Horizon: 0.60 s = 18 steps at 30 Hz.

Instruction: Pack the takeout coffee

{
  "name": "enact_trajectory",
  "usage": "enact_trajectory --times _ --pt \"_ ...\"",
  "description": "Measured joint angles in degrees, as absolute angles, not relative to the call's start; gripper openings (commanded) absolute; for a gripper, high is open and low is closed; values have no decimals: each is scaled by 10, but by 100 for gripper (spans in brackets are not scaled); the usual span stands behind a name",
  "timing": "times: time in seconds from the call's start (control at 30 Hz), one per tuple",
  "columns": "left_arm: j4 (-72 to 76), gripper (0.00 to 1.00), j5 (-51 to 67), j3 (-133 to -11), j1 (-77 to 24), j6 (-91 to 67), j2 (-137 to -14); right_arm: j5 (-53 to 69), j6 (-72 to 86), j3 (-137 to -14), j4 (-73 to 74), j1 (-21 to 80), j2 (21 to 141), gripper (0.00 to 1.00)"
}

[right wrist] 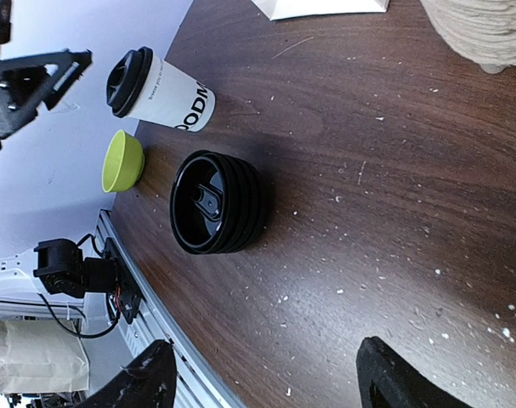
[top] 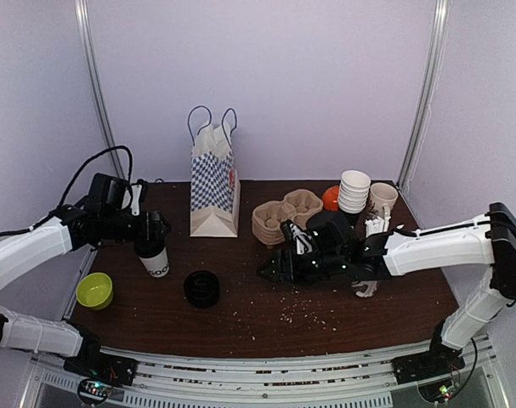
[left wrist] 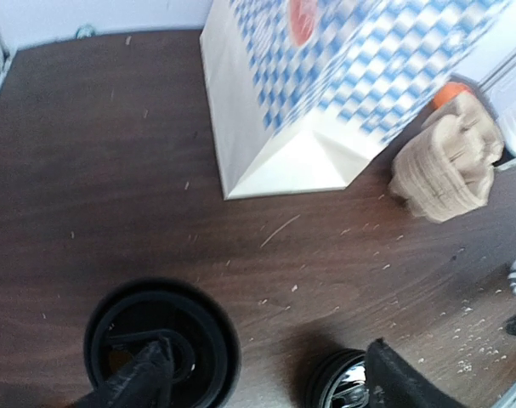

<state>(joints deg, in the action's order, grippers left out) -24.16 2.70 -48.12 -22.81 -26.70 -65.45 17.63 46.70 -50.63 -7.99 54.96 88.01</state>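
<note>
coffee cup [top: 155, 257]: upright on the left part of the surface [top: 258, 319], dark lid on, white side with dark lettering; it stands in front of and to the left of the paper bag [top: 213, 191].
carrier tray [top: 286, 214]: brown moulded pulp with two holes, toward the back of the surface just right of the bag, well apart from the coffee cup, which is not in it.
left gripper [left wrist: 268, 365]: right over the coffee cup's lid, jaws spread wide, gripping nothing; in the wrist view one finger [left wrist: 138, 378] overlaps the lid's rim, and i cannot tell whether it touches.
right gripper [right wrist: 266, 357]: low over the middle of the surface, in front of the carrier tray, jaws spread wide with only bare wood between them.
stack of black lids [top: 201, 289]: on the surface to the right of the coffee cup and nearer the front edge, between the two grippers.
green bowl [top: 94, 290]: at the left edge, left of the lids.
paper bag: blue-and-white checked, upright, handles up.
stack of white cups [top: 354, 191]: back right, between an orange round thing [top: 330, 198] and a single tan cup [top: 382, 200].
specks [top: 304, 299]: pale crumbs scattered on the dark wood, near the right gripper.
</note>
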Motion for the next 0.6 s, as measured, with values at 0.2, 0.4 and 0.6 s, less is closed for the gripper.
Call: enact_trajectory --times 0.2,0.4,0.6 --pt "-265 89 38 -542 -228 -241 -598 193 469 -611 -77 565 995 76" --pt "-264 93 -30 -546 -228 -197 -513 194 469 -761 -49 579 1124 76" --pt "-225 92 -90 -501 -228 -164 -452 184 465 -863 17 588 1216 75"
